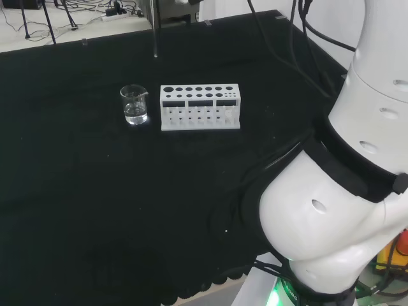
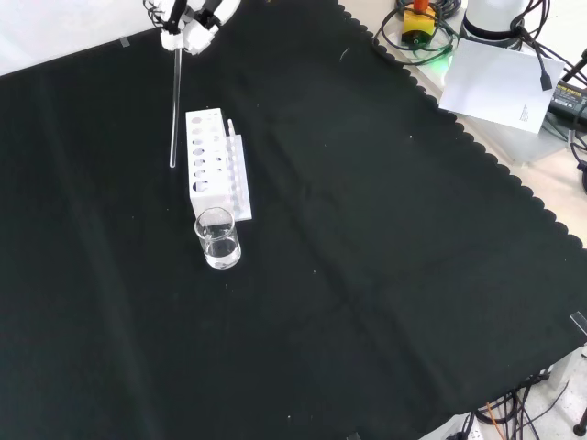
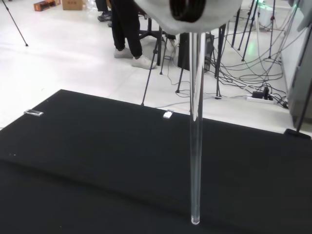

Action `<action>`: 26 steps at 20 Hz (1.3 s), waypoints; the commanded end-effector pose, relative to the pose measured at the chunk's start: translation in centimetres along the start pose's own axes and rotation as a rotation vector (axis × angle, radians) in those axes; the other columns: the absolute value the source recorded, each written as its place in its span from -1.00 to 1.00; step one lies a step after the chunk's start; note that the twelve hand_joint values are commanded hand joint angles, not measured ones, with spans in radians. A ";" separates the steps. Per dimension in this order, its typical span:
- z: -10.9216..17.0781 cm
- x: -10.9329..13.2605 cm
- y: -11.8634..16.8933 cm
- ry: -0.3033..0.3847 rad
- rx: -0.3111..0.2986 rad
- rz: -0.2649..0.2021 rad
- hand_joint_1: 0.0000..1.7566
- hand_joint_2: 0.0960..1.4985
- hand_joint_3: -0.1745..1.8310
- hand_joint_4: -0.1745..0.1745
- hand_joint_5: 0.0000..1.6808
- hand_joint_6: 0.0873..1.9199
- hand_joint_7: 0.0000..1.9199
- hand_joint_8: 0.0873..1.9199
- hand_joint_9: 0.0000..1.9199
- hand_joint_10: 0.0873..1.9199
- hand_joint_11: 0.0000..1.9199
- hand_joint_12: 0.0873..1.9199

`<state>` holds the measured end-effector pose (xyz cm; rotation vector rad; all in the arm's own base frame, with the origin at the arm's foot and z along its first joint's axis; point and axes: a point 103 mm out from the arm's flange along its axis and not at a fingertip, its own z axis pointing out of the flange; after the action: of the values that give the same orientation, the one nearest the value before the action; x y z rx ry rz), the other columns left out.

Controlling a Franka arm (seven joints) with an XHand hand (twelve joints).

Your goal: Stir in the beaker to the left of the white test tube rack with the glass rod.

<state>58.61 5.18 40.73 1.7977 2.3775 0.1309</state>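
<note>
Head view: I see the beaker point(image 1: 134, 104), some clear liquid in it, just beside the white test tube rack point(image 1: 200, 107) at its 9 o'clock; the glass rod point(image 1: 155, 32) hangs upright at the rack's 11 o'clock.
Front view: the hand point(image 2: 188, 27), fingers curled round the rod's top; the rod's tip is above the black cloth point(image 2: 367, 229), beaker at the rack's 6 o'clock.
Wrist view: I see the rod clear of the cloth.

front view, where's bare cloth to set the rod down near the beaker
Bare cloth lies right of the beaker and rack, and below the beaker toward the near edge. It is tight where beaker meets rack. The hand holds the glass rod just left of the rack.
</note>
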 end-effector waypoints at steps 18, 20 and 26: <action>5.0 5.2 2.5 0.081 0.049 -0.146 0.48 0.31 -0.77 -1.00 0.38 -0.65 0.23 -0.02 0.68 -0.15 0.50 -0.05; 4.9 5.7 2.3 0.081 0.052 -0.156 0.48 0.31 -0.77 -1.00 0.38 -0.65 0.23 -0.02 0.68 -0.15 0.50 -0.05; 5.2 6.5 1.9 0.079 0.065 -0.169 0.48 0.32 -0.78 -1.00 0.38 -0.65 0.23 -0.02 0.68 -0.15 0.50 -0.05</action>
<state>59.91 11.53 35.76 1.6416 2.5957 0.1220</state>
